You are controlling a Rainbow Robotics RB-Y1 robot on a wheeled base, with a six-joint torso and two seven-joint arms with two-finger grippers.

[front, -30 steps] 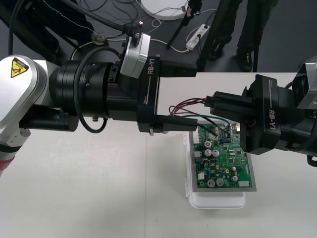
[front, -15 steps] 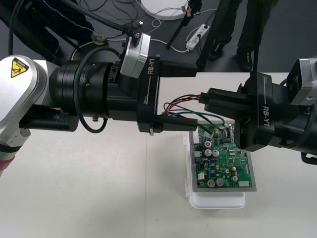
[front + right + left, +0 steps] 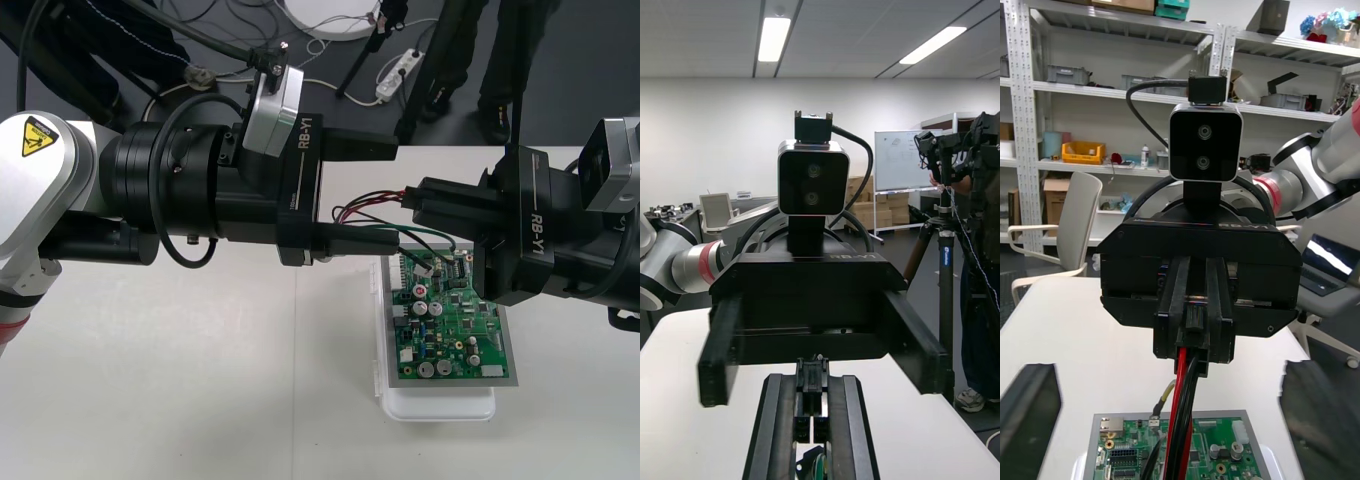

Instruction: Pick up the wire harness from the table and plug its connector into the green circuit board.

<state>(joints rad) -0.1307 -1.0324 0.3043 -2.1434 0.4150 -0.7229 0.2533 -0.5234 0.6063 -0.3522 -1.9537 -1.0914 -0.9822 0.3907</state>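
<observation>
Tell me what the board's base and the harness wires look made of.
Base: white, smooth, rounded corners, likely moulded plastic. Harness wires: smooth red, black and green jackets, probably plastic insulation; core unseen. The right gripper, by the far end of the board, holds them.

You have a plain light table [image 3: 170, 390] across the lower part of the front view, its far edge meeting the dark floor [image 3: 600, 70] along the top of the frame. Directly on it, lower right of centre, lies a white base [image 3: 440, 405]. The green circuit board [image 3: 455, 335] sits flat on that base, leaving its near lip and left rim bare
</observation>
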